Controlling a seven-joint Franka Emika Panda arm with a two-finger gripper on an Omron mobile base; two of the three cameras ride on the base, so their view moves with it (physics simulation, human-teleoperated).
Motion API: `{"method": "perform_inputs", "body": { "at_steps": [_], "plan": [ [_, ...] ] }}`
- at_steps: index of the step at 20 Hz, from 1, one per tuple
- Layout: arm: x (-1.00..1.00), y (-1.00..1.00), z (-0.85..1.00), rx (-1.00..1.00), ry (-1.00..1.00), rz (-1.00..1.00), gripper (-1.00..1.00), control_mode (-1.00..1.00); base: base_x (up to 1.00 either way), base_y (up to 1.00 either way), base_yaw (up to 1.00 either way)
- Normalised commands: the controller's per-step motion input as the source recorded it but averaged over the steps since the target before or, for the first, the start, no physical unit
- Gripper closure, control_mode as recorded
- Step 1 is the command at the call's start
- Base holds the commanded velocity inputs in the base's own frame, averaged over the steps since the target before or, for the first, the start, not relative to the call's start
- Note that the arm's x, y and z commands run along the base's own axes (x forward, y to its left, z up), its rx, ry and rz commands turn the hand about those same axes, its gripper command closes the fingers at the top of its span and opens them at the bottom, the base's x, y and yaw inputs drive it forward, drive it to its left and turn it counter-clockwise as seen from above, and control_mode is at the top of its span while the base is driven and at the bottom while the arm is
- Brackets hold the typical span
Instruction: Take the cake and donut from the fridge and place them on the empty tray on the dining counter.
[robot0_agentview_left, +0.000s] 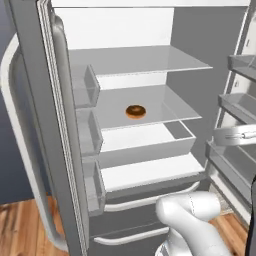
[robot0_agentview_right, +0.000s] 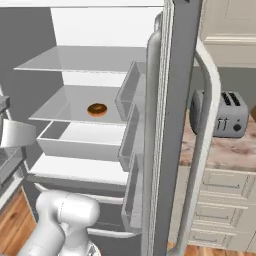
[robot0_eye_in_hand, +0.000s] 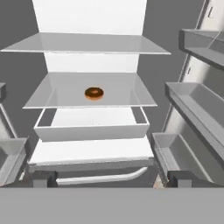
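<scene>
The fridge (robot0_agentview_left: 200, 35) (robot0_agentview_right: 25, 35) (robot0_eye_in_hand: 17, 26) stands with both doors wide open. A brown-glazed donut (robot0_agentview_left: 135, 111) (robot0_agentview_right: 97, 109) (robot0_eye_in_hand: 94, 93) lies alone on the middle glass shelf, near its front edge. My gripper (robot0_eye_in_hand: 113, 179) is open, its two dark fingertips (robot0_eye_in_hand: 41, 178) spread wide at the bottom of the hand view. It hangs in front of the fridge, well short of the donut and higher than its shelf, with nothing between the fingers. The cake, the tray and the dining counter are out of view.
A glass shelf (robot0_eye_in_hand: 87, 43) lies above the donut and a white drawer (robot0_eye_in_hand: 92, 124) below it. Door bins (robot0_agentview_left: 86, 90) (robot0_eye_in_hand: 197, 100) line both open doors. Right of the fridge, a grey toaster (robot0_agentview_right: 227, 115) sits on a marble counter (robot0_agentview_right: 225, 152).
</scene>
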Motion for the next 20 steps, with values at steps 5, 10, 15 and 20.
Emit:
{"method": "perform_inputs", "body": {
  "at_steps": [5, 10, 15, 20],
  "plan": [
    [0.00, 0.00, 0.00, 0.00, 0.00, 0.00, -1.00, 1.00, 1.00, 0.24, -0.01],
    [0.00, 0.00, 0.00, 0.00, 0.00, 0.00, -1.00, 1.00, 1.00, -0.04, 0.00],
    [0.00, 0.00, 0.00, 0.00, 0.00, 0.00, -1.00, 1.00, 0.99, -0.01, 0.10],
    [0.40, 0.00, -0.08, 0.03, 0.03, 0.03, -1.00, -1.00, 0.55, 0.00, 0.08]
  ]
}}
